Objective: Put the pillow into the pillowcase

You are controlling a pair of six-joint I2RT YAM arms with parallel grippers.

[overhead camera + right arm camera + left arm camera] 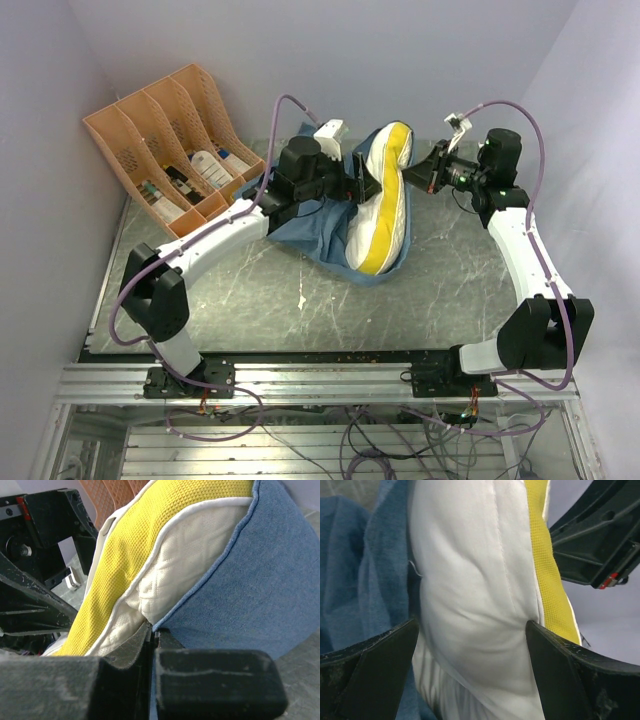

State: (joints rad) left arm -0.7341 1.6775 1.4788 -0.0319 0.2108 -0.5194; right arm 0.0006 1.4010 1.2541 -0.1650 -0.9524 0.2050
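The cream-white pillow (385, 195) with its yellow band stands on edge at the back middle of the table, its lower part sitting in the blue pillowcase (305, 230). My left gripper (360, 180) is open against the pillow's left face. In the left wrist view the white pillow (475, 580) bulges between the wide-apart fingers (370, 675), with the pillowcase (365, 580) to the left. My right gripper (420, 172) is shut on the pillowcase hem (165, 622). The blue cloth (260, 590) wraps the quilted pillow (190, 555) from the right.
An orange slotted file organiser (170, 150) with several bottles stands at the back left. Purple-grey walls close in on three sides. The grey marbled table (300, 300) ends at a metal rail (320, 380) by the arm bases.
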